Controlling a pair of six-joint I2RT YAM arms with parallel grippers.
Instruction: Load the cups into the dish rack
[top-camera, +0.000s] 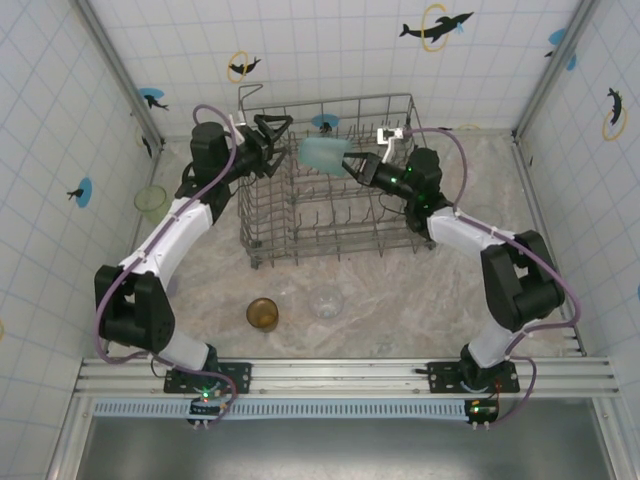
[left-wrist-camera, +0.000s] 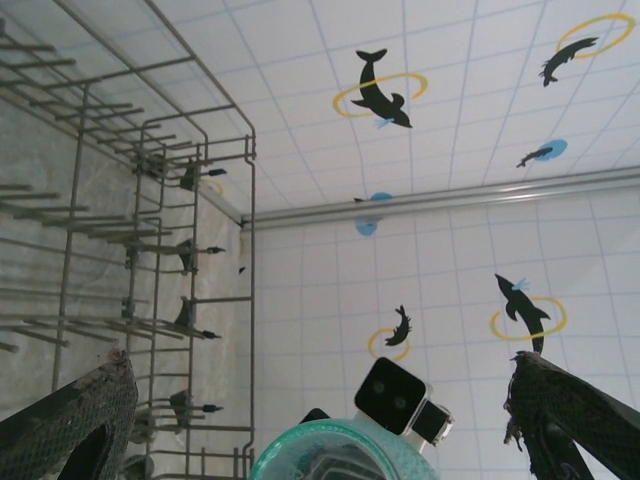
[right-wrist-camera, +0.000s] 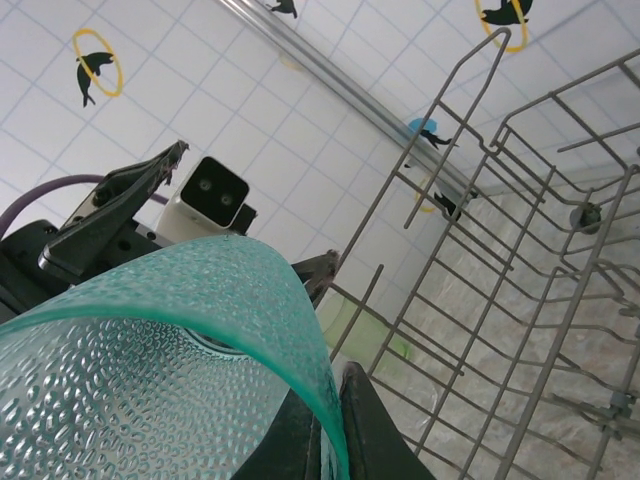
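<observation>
Teal cup (right-wrist-camera: 150, 340) is pinched at its rim by the right gripper (top-camera: 352, 165) above the dish rack (top-camera: 325, 101); left gripper (top-camera: 283, 143) is spread wide beside it. Rack looks unloaded: amber cup (top-camera: 263, 313), clear cup (top-camera: 327, 300) and green cup (top-camera: 151, 200) sit on the table (top-camera: 400, 300)

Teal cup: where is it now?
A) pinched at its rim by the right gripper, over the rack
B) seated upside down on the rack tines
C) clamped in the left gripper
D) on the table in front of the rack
A: the right gripper is shut on the rim of the teal cup, holding it above the dish rack, while the left gripper stands open beside it.
</observation>
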